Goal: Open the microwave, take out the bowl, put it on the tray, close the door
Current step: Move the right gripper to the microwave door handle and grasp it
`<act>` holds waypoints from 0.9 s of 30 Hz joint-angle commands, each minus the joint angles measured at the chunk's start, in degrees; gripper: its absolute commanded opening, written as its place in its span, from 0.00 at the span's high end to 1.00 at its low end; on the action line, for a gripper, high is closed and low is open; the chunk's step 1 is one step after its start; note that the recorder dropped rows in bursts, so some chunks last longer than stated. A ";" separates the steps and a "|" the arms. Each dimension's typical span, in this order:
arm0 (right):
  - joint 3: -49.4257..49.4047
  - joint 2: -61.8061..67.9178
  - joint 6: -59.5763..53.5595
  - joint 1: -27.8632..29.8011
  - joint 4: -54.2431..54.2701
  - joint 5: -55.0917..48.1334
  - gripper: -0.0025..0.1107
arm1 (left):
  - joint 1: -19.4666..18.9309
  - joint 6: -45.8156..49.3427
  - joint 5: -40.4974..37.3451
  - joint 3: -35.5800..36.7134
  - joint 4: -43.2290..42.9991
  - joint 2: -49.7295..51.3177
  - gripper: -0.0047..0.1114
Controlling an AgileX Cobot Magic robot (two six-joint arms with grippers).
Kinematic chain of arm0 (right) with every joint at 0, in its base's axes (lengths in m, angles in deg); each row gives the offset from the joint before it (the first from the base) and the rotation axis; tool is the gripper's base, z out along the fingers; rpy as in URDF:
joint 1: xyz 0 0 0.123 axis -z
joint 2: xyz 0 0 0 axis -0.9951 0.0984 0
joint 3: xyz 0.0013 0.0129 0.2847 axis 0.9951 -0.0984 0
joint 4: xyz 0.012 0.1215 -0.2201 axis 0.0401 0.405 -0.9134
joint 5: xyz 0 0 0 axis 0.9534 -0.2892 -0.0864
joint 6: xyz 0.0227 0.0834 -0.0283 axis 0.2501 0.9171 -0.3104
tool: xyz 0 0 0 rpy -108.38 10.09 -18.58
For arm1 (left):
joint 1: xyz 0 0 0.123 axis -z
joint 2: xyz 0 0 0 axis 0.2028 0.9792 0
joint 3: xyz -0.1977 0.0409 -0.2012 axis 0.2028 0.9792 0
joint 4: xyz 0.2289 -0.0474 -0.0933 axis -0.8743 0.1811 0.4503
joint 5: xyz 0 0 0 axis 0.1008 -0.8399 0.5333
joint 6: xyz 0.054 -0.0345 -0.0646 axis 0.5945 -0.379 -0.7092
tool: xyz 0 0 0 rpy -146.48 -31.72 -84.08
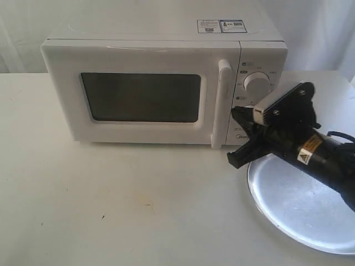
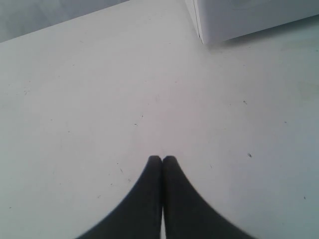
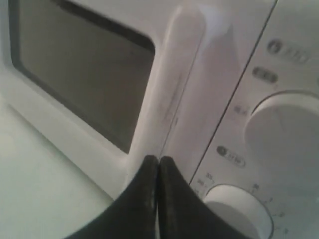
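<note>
The white microwave (image 1: 138,52) stands at the back of the table with its door (image 1: 66,100) shut, dark window facing me. The bowl is hidden. My right gripper (image 3: 159,158) is shut and empty, its tips right by the lower part of the vertical bar handle (image 3: 169,89), at the seam with the dial panel; I cannot tell whether they touch it. In the exterior view this gripper (image 1: 236,115) sits just right of the handle (image 1: 222,105). The silver tray (image 1: 299,216) lies under the right arm. My left gripper (image 2: 162,158) is shut over bare table, outside the exterior view.
Two round dials (image 3: 284,124) sit right of the handle on the control panel. A lower corner of the microwave (image 2: 249,17) shows in the left wrist view, well away from the left gripper. White tabletop (image 1: 111,205) stretches in front of the microwave.
</note>
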 commanded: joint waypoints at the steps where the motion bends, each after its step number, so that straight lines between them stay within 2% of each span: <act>1: 2.96 5.97 -4.72 0.25 0.37 -0.28 0.91 | 0.23 0.03 0.03 0.12 0.22 -0.19 0.96; 6: 4.53 9.41 -4.72 0.25 -1.60 1.95 0.68 | 0.23 0.03 0.03 0.12 0.22 -0.19 0.96; 11: 4.67 10.32 -1.26 0.25 -1.15 7.13 0.34 | 0.23 0.03 0.03 0.12 0.22 -0.19 0.96; 13: 5.39 10.32 2.48 0.25 -1.27 7.15 0.27 | 0.23 0.03 0.03 0.12 0.22 -0.19 0.96; 16: 6.43 10.32 6.04 0.25 -3.13 7.02 0.30 | 0.23 0.03 0.03 0.12 0.22 -0.19 0.96; 21: 7.13 10.32 9.23 0.25 -10.81 7.80 0.43 | 0.23 0.03 0.03 0.12 0.22 -0.19 0.96; 25: 7.22 10.32 9.62 -0.85 -12.43 8.40 0.60 | 0.23 0.03 0.03 0.12 0.22 -0.19 0.96; 27: 7.22 10.32 9.37 -1.98 -12.81 8.17 0.73 | 0.23 0.03 0.03 0.12 0.22 -0.19 0.96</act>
